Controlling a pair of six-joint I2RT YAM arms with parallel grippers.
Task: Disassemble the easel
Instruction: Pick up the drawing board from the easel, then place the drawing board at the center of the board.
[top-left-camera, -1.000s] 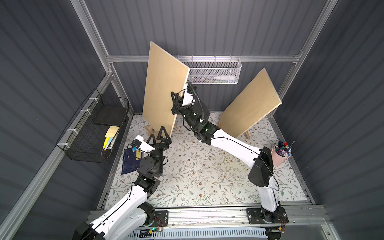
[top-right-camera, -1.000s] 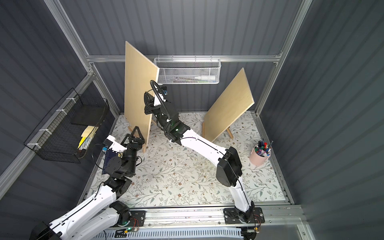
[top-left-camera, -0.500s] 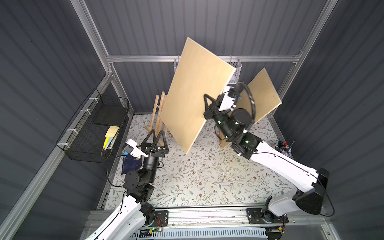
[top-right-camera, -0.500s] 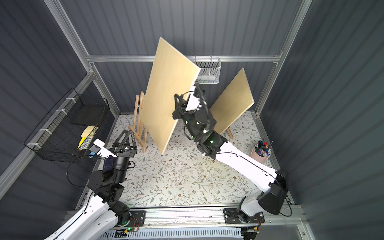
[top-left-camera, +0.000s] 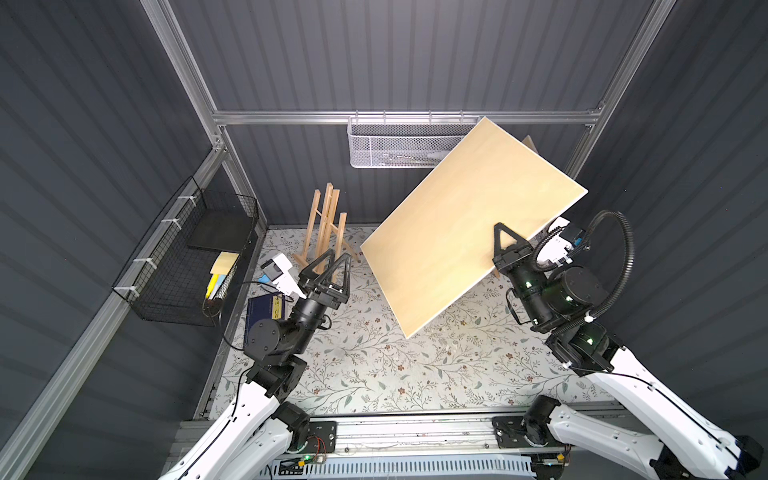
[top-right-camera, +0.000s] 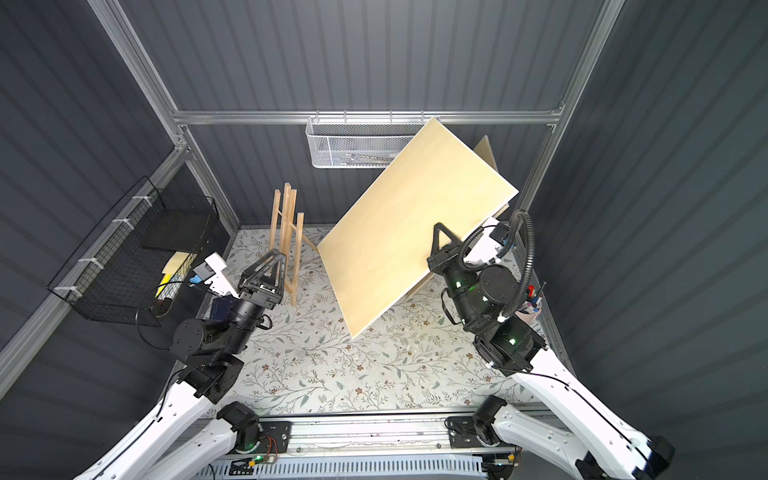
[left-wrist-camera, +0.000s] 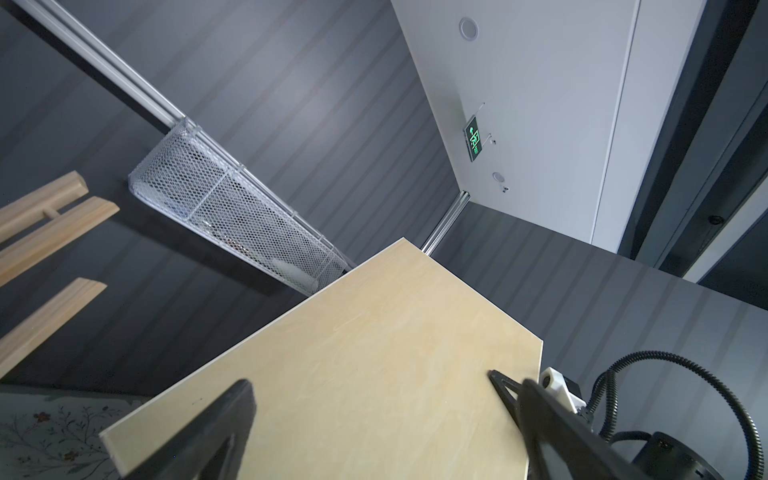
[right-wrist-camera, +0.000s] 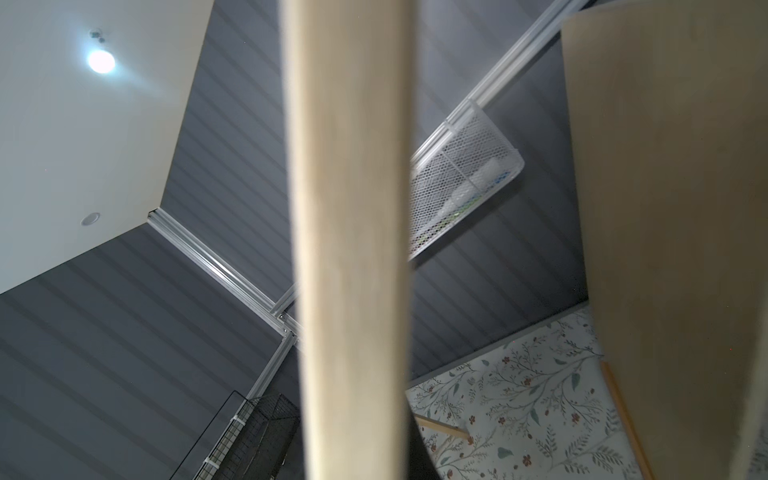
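A bare wooden easel (top-left-camera: 326, 226) (top-right-camera: 286, 232) stands at the back left of the floral table; its tops show in the left wrist view (left-wrist-camera: 50, 224). My right gripper (top-left-camera: 505, 243) (top-right-camera: 442, 243) is shut on the lower edge of a large pale wooden board (top-left-camera: 469, 232) (top-right-camera: 411, 232), held tilted in the air over the right half. The right wrist view shows that board edge-on (right-wrist-camera: 353, 249). A second board (right-wrist-camera: 673, 208) stands behind it at the back right, mostly hidden in both top views. My left gripper (top-left-camera: 328, 266) (left-wrist-camera: 386, 399) is open and empty high in front of the easel.
A black wire basket (top-left-camera: 187, 257) hangs on the left wall and a white mesh basket (top-left-camera: 399, 145) on the back rail. A dark blue book (top-left-camera: 264, 311) lies by the left arm. A pen cup (top-right-camera: 532, 305) peeks out behind the right arm.
The right arm lifted the board off the left easel and swung it rightward across the table. The left arm rose a little, its gripper still open.
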